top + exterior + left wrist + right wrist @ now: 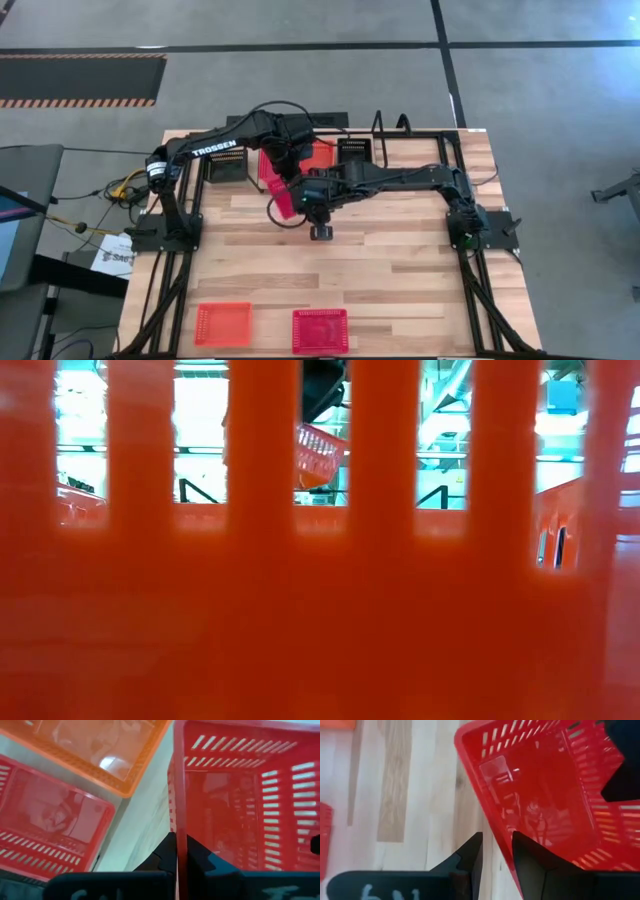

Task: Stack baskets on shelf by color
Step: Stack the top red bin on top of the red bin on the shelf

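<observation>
A red basket (281,186) hangs tilted in the air in front of the shelf (400,152), between both grippers. My left gripper (290,165) is shut on it from the far side. My right gripper (497,852) is open at its near side. One finger stands inside the basket (545,795) and one outside its wall, with a strip of table showing between the outer finger and the wall. On the shelf rest two black baskets (228,165) (353,150) and a red one (322,152). The low view shows the held basket (318,455) through slots. My left gripper pinches one side wall of the red basket at its rim (178,837), with one finger inside the basket and one outside. The basket is lifted clear of the table and hangs tilted, with its open side turned toward the wrist cameras.
An orange basket (222,322) and a red basket (320,330) lie flat at the table's near edge. The orange wall (320,610) fills almost the whole low view. Bare wood lies between the arms and these two. The shelf's black rod loops (388,122) stand upright at the far edge.
</observation>
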Available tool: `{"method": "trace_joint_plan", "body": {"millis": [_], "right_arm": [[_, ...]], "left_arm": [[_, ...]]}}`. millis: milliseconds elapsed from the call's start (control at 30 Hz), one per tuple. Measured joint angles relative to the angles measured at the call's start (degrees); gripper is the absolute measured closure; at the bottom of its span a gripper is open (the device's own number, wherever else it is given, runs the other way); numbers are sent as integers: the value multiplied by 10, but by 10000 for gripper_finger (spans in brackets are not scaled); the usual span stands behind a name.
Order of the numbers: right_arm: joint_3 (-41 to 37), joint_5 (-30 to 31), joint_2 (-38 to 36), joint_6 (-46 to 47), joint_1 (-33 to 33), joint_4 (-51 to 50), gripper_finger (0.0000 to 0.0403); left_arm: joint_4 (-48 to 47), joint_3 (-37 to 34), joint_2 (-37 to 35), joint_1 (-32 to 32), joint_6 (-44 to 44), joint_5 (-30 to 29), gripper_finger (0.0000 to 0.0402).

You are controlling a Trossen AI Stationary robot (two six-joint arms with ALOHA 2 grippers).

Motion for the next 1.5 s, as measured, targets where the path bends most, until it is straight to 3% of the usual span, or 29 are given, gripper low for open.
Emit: {"method": "trace_joint_plan", "body": {"millis": [467,967,1200,1500], "right_arm": [[0,-14,0,51,3,19,273],[0,-9,0,3,-4,-10,170],[0,-13,0,24,-1,-13,173],[0,-17,-3,-44,29,-14,175]], "left_arm": [[-1,0,0,-3,-15,3,401],[11,0,0,-2,-39,5,401],[14,0,0,-4,-40,11,401],[-15,0,0,-26,-4,52,401]]}}
